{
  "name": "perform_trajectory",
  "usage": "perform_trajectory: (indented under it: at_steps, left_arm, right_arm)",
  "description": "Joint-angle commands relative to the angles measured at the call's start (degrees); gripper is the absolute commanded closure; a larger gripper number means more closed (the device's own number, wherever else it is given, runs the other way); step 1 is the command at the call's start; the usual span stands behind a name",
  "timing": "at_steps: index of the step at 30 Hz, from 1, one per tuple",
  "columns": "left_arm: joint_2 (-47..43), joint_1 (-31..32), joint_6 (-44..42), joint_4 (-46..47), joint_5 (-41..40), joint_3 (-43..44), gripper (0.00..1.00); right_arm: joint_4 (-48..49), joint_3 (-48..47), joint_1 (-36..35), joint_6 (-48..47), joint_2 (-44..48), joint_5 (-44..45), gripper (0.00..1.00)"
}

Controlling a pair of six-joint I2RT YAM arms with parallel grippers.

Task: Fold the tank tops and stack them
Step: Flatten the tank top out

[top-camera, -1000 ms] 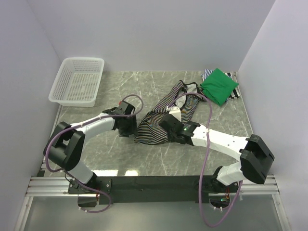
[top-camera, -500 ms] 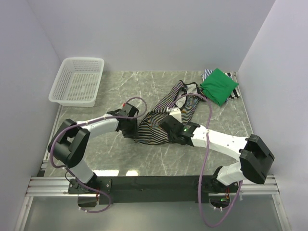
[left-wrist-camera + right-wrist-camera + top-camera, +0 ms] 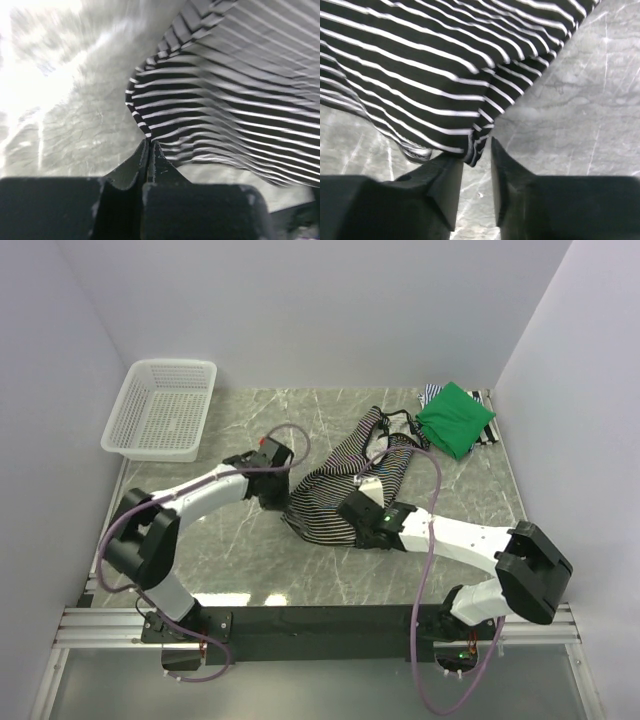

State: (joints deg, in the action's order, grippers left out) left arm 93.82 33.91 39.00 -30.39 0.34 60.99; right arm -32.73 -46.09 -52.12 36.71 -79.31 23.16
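The black-and-white striped tank top [image 3: 345, 480] lies crumpled in the middle of the table, straps toward the back. My left gripper [image 3: 281, 503] is at its left hem and shut on the hem's edge [image 3: 145, 131]; in the left wrist view the left gripper [image 3: 149, 142] has its jaws pressed together. At the near hem my right gripper [image 3: 357, 514] stands open. A corner of the striped cloth [image 3: 475, 150] hangs between the fingers of the right gripper [image 3: 477, 152], against the left one. The folded green tank top [image 3: 455, 420] rests at the back right on a finely striped one [image 3: 431, 393].
A white mesh basket [image 3: 160, 408] stands at the back left corner. Walls close in the table on the left, back and right. Purple cables loop over both arms.
My left gripper moved right to the striped top's hem and shut on it. My right gripper opened and let go of the near hem, shifting slightly nearer.
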Motion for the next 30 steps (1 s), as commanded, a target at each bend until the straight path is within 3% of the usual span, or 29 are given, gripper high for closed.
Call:
perform_trajectory:
  at_steps: [1, 5, 13, 23, 30]
  left_arm:
    - [-8.6, -1.3, 0.3, -5.2, -4.7, 8.4, 0.99]
    - [-12.8, -1.7, 1.4, -8.5, -6.8, 13.5, 0.99]
    - [-16.0, -0.7, 1.2, -12.0, -8.2, 25.2, 0.99]
    - [-15.9, 0.5, 0.0, -14.4, -10.3, 29.9, 0.99]
    - [-14.4, 1.0, -1.3, -16.5, -9.0, 39.4, 0.99]
  right_arm:
    - [-0.1, 1.5, 0.0, 2.2, 3.9, 0.4, 0.57]
    - [1.6, 4.2, 0.0, 4.8, 8.4, -0.3, 0.51]
    - [8.8, 11.6, 0.1, 12.5, 18.1, -2.6, 0.49]
    - [18.9, 12.8, 0.0, 15.1, 10.0, -6.7, 0.48]
    - [29.5, 10.8, 0.2, 15.9, 4.9, -9.4, 0.46]
